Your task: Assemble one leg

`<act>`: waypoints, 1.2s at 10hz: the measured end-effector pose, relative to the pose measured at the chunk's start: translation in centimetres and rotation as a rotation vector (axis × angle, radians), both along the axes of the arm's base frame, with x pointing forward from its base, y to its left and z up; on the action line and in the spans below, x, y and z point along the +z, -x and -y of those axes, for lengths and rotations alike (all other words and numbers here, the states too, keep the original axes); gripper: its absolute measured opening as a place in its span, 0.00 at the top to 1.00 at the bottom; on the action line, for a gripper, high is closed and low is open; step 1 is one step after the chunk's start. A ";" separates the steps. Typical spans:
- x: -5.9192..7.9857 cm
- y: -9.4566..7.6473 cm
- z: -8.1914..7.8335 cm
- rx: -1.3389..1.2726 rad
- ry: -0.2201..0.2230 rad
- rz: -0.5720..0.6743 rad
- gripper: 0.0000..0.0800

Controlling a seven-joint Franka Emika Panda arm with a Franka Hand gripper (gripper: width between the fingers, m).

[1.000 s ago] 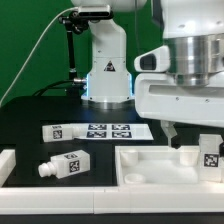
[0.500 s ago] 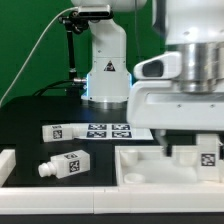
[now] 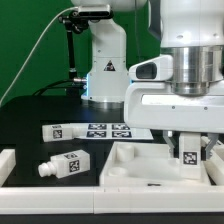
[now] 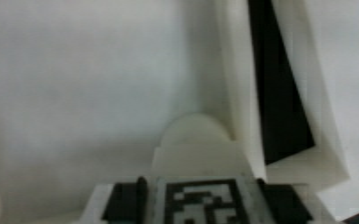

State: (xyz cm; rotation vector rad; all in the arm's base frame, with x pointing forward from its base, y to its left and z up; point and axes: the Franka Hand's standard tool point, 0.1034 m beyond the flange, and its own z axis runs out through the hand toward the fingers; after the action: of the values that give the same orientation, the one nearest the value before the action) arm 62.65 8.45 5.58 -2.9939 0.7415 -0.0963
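White plastic leg [image 3: 188, 152] sits upright between the fingers of the gripper [image 3: 189, 158], which is closing on it, directly over the tabletop [image 3: 125, 168]. The wrist view shows the round corner socket against the tabletop's inner wall. Current step, as judged: seating the leg. The next move calls for screwing the leg into its hole. Two more legs lie near the marker board [image 3: 95, 130].

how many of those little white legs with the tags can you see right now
3. Two legs lie loose on the black table, toward the exterior view's left. The third leg stands in the tool over the tabletop. Others may be hidden behind the arm.
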 end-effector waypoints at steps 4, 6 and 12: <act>0.1 -0.2 -1.7 -0.372 -0.032 -0.029 0.65; 0.2 -0.5 -2.2 -0.597 -0.051 -0.064 0.65; -0.1 -1.3 -3.0 -1.267 -0.171 -0.084 0.65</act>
State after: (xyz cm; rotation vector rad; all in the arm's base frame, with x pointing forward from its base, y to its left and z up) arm 63.96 11.44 5.52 -1.9075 2.3122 0.0476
